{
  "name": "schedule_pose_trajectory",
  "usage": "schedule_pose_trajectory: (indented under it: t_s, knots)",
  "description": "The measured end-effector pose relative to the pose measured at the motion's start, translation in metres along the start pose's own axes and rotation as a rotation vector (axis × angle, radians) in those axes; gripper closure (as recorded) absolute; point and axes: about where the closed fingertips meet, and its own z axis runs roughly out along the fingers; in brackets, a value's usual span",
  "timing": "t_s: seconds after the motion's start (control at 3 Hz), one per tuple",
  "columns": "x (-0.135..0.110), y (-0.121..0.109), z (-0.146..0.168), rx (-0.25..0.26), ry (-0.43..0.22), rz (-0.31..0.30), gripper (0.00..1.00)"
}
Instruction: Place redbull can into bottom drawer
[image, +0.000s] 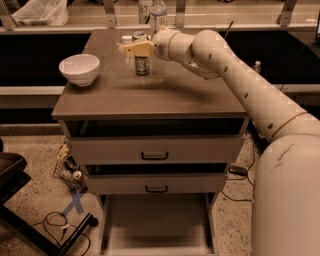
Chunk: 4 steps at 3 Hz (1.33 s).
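The redbull can (142, 66) stands upright at the back middle of the cabinet top (150, 95). My gripper (134, 49) reaches in from the right and sits at the can's upper half, crossing in front of it. Only the can's silver top and lower body show. The bottom drawer (156, 227) is pulled out at floor level below the cabinet, its pale floor bare.
A white bowl (79, 68) sits on the left of the cabinet top. A clear plastic bottle (158, 10) stands behind the can at the back edge. Two grey drawer fronts with black handles (154, 156) are above the open drawer. Cables and clutter lie on the floor at left.
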Motion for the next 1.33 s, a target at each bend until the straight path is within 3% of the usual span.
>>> schedule_pose_trajectory:
  t_s: [0.33,0.67,1.33]
  knots:
    - [0.0129,0.0089,0.0095,-0.014,0.022,0.012,0.17]
    - [0.0129,0.0116,0.012,-0.019,0.021,0.013,0.49]
    - [0.0139,0.017,0.0171,-0.029,0.022,0.014,1.0]
